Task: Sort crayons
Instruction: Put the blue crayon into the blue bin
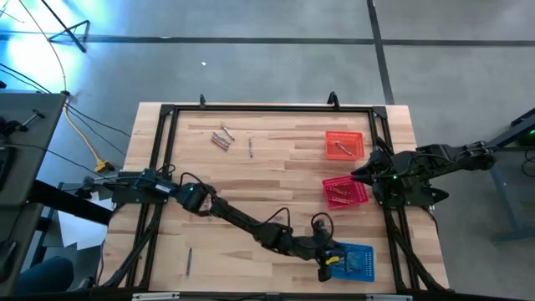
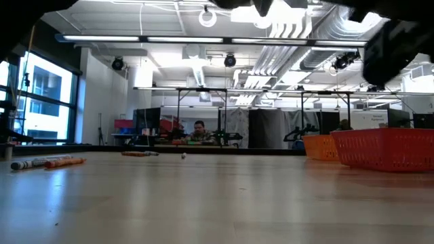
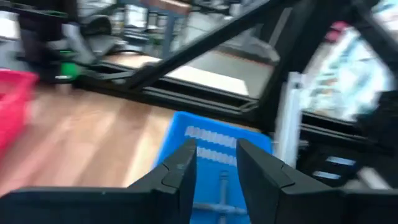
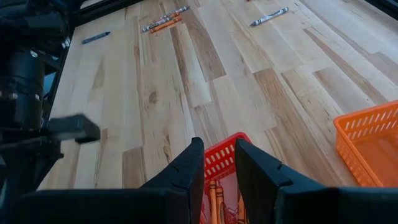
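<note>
Crayons point(image 1: 221, 139) lie loose in a small cluster on the far left part of the wooden table point(image 1: 276, 192), with one grey crayon point(image 1: 250, 148) just right of them and another single one point(image 1: 189, 261) near the left near edge. More crayons lie inside the orange basket point(image 1: 344, 143) and the red basket point(image 1: 345, 191), both near the right edge. Open boards stretch between the cluster and the baskets. The left gripper point(image 3: 217, 168) hangs over the blue basket point(image 1: 355, 261) at the near edge, its jaws spread with a narrow gap and nothing between them. The right gripper point(image 4: 219, 163) hovers above the red basket; its fingers stand slightly apart, holding nothing.
</note>
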### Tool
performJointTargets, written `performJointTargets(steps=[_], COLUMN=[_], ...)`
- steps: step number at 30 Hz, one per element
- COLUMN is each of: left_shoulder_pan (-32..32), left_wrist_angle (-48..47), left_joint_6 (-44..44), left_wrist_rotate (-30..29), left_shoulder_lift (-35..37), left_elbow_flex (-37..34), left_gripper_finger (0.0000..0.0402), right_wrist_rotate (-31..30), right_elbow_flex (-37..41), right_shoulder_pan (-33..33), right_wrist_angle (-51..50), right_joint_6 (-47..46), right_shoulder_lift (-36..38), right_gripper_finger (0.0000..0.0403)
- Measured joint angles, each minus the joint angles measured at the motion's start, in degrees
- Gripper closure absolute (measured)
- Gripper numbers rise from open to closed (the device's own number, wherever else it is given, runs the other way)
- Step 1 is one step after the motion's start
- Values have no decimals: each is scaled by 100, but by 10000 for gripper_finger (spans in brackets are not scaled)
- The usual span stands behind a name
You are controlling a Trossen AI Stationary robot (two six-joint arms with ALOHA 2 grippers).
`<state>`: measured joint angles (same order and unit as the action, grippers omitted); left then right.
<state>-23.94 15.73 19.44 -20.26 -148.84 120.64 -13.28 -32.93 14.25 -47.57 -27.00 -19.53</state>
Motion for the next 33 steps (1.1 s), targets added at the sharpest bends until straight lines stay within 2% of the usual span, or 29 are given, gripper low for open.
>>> performJointTargets(steps=[4, 7, 10, 14, 19, 23, 29, 33], left_shoulder_pan=[-163, -376, -576, -814, -1272, -1642, -2087, -2398], left_wrist_angle=[-1062, -2507, -4377, -6920, -9301, -10569, -10572, -10568], left_joint_6=[19, 675, 2052, 4663, 7582, 9223, 10306, 11079], left_wrist_rotate=[-849, -1740, -2289, -2351, -1859, -832, 909, 1603], left_shoulder_lift=[328, 618, 1005, 1385, 1508, 1489, 1568, 1572], left_elbow_flex=[2, 1, 0, 9, -1, -2, -350, -565], left_gripper_finger=[299, 297, 295, 295, 295, 295, 295, 295], right_wrist_rotate=[-2, -1, -2, 0, -2, -1, -2, 1], right_elbow_flex=[0, 0, 0, 0, 0, 0, 0, 0], right_shoulder_pan=[2, 1, -1, 0, 0, 0, 1, 0], right_wrist_angle=[-1, 0, -2, -2, 0, -1, 0, 0], right_joint_6=[0, 1, 0, 0, 0, 0, 0, 0], right_shoulder_lift=[0, 0, 0, 0, 0, 0, 0, 0], right_gripper_finger=[318, 318, 318, 318, 318, 318, 318, 318])
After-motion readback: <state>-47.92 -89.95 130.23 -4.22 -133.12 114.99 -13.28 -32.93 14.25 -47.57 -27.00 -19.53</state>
